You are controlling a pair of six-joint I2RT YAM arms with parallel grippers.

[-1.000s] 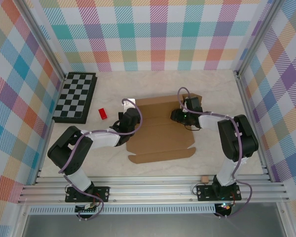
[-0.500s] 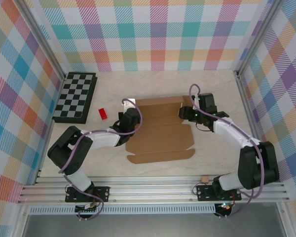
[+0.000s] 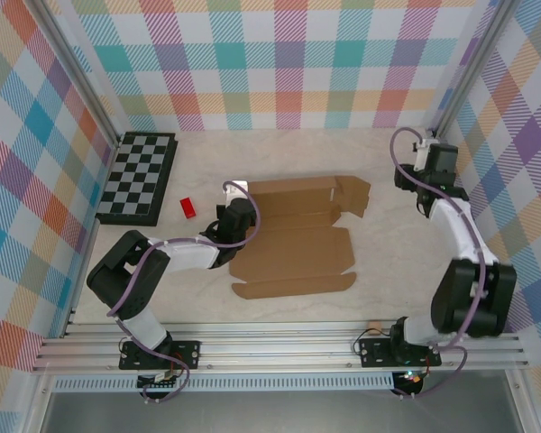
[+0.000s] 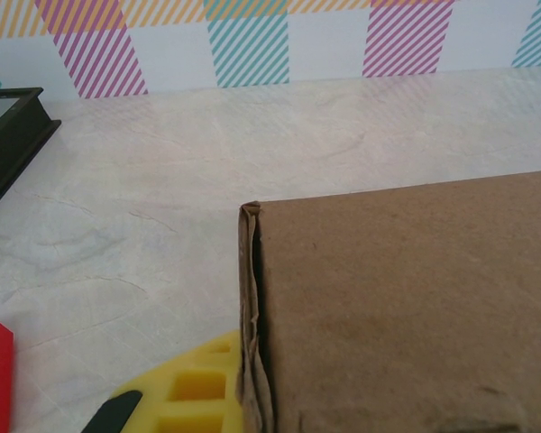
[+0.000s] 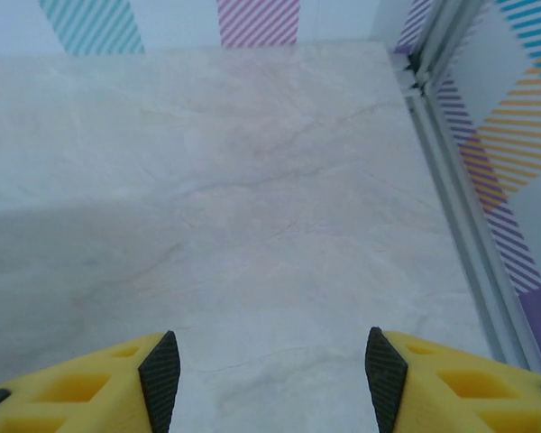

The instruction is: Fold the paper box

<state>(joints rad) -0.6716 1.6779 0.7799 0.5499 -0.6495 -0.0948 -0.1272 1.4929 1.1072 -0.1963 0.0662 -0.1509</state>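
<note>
The partly folded brown die-cut cardboard paper box [image 3: 293,244] is lying mid-table, its long axis running left to right. The left gripper [image 3: 240,215], the nearer one, is sitting closed at its left edge, apparently pinching the doubled flap. The right gripper [image 5: 270,370] is hovering part-spread and empty, well to the box's right.

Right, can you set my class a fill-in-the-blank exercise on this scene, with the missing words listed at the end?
1. The left gripper is ___ on an edge of the box.
2. The right gripper is ___, with bare table below it.
3. The block between the chessboard and the box is ___ in colour.

Missing words: shut; open; red.
</note>
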